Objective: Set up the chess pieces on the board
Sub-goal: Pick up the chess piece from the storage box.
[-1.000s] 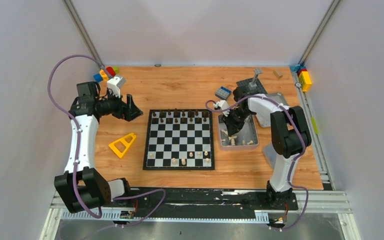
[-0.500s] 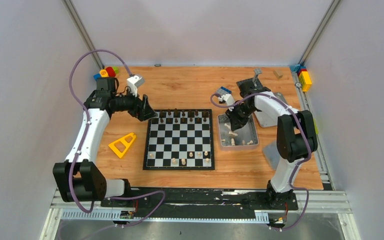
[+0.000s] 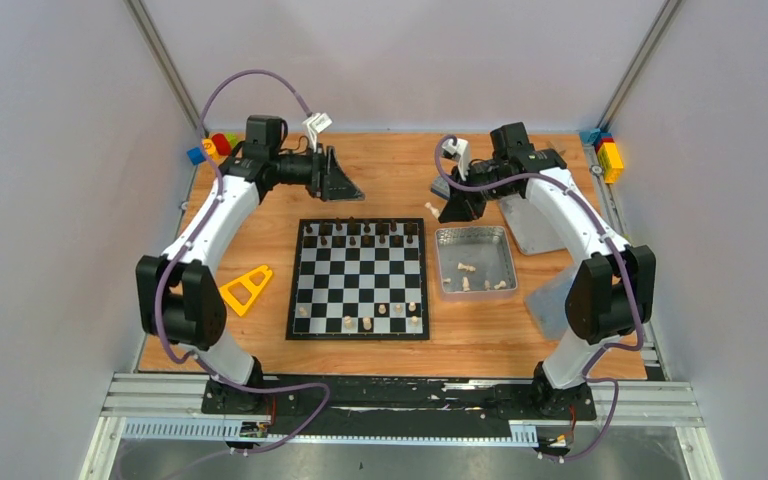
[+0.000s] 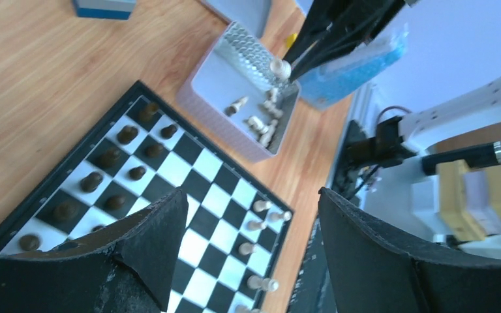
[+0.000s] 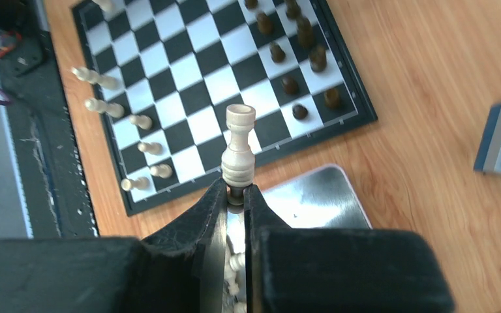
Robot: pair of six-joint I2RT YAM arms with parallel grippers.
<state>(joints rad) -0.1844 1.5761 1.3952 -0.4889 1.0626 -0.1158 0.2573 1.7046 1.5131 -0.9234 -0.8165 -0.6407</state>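
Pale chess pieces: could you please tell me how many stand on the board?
7 pale chess pieces on the board: three in its nearest row, four in the second row. None seems hidden.

This is a robotics lab test cell: plain pale walls (image 3: 400,60) on metal-profile struts (image 3: 165,65) enclose a wooden bench (image 3: 380,170), with two cabled robot arms (image 3: 210,225) bolted to an aluminium rail (image 3: 410,405) at its near edge.

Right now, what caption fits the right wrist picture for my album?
A pale chess piece pinched by its base in the right gripper, with the board and metal tin below.
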